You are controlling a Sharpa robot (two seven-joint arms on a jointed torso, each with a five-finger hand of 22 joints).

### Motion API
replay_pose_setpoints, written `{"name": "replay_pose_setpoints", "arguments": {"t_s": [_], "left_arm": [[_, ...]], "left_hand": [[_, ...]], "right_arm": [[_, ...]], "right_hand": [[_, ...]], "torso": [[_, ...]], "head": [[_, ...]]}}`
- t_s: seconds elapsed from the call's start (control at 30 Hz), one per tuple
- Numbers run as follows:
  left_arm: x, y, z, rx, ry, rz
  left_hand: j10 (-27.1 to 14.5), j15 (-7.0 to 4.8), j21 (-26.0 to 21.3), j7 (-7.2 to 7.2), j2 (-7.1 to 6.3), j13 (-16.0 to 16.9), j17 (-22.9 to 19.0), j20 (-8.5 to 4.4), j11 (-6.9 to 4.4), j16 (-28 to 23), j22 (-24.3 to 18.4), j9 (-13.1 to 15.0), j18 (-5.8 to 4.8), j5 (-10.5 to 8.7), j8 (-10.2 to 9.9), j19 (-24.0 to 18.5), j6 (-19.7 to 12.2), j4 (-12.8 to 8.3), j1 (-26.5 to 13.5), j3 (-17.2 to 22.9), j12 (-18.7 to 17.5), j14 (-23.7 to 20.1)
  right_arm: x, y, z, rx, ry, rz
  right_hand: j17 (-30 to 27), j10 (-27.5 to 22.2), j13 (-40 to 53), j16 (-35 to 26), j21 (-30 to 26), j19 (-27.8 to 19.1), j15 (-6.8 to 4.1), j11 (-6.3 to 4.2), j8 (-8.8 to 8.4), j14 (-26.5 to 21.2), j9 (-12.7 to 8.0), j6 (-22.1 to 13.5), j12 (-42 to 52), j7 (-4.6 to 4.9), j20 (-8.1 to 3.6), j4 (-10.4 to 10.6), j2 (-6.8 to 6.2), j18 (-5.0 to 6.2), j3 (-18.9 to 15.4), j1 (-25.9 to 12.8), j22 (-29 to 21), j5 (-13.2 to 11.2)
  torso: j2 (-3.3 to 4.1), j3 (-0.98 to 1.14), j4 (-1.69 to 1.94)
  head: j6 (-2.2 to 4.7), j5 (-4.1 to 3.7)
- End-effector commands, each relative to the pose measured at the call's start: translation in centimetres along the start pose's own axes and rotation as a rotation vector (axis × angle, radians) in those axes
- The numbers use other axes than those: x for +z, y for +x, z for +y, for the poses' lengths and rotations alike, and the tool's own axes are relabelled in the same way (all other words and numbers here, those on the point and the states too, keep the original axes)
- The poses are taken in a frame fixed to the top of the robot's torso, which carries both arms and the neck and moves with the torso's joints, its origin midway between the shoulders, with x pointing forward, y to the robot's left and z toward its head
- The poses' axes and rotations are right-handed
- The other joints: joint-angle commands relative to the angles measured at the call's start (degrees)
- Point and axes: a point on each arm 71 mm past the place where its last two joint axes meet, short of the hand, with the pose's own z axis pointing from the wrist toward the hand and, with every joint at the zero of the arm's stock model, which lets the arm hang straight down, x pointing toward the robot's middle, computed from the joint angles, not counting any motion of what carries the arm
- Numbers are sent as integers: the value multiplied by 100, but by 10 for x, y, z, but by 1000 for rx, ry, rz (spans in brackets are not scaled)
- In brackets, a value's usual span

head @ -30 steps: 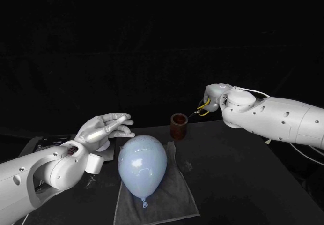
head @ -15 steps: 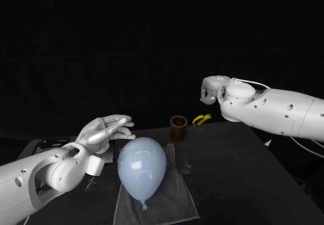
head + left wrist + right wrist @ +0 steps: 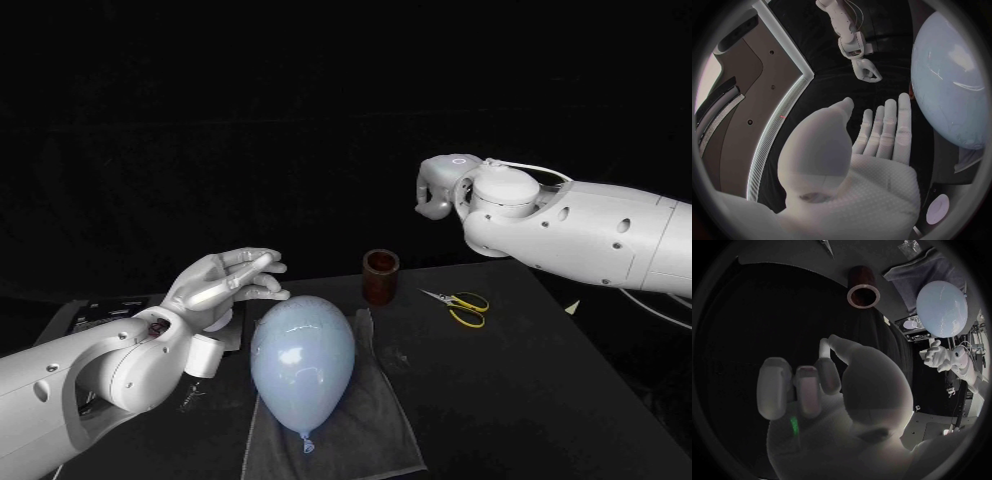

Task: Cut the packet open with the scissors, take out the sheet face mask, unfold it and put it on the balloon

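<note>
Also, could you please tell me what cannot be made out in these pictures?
Cup, head view: its dark inside hides any contents.
Faint glint on the table beside the cloth, head view: too small to identify.
Scissors, right wrist view: cut off by the circle's rim.

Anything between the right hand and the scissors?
Nothing visible. The scissors lie flat on the table, with the right hand raised over it; the brown cup stands apart, beside them.
</note>
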Motion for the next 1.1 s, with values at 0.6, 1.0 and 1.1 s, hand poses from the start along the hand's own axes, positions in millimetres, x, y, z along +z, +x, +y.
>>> {"name": "replay_pose_setpoints", "arguments": {"t_s": [0.6, 1.0, 1.1], "left_arm": [[1, 3, -3, 6, 19, 28], [0, 0, -3, 10, 19, 22], [-1, 0, -3, 10, 18, 22]], "left_hand": [[50, 15, 31, 463, 8, -5, -4, 9, 8, -18, -7, -4, 119, -3, -32, 3, 41, -43, 55, 3, -12, -32], [60, 15, 33, 461, 8, -14, -10, 9, 7, -18, -8, -11, 119, -3, -38, 0, 47, -47, 58, 2, -19, -33], [60, 15, 33, 461, 8, -14, -10, 9, 7, -18, -8, -11, 119, -3, -38, 0, 47, -47, 58, 2, -19, -33]], "right_arm": [[-18, 68, -27, 100, 42, 148], [-42, 157, -70, 150, 119, 312], [-48, 175, -79, 159, 139, 336]], "right_hand": [[149, -747, -1089, -243, -683, -314, 183, 278, -507, 283, -237, -730, -1196, 359, 184, 242, -392, 67, -51, -185, -794, -120], [106, -841, -1166, -288, -876, -393, 212, 308, -665, 272, -318, -864, -1291, 390, 230, 212, -457, 112, -57, -40, -979, -122], [120, -854, -1164, -288, -898, -394, 222, 324, -738, 277, -355, -937, -1292, 409, 240, 192, -481, 114, -61, 7, -990, -123]], "torso": [[2, 13, -8], [-2, 26, -13], [-1, 21, -14]], "head": [[-42, -20], [-83, -46], [-95, -65]]}}
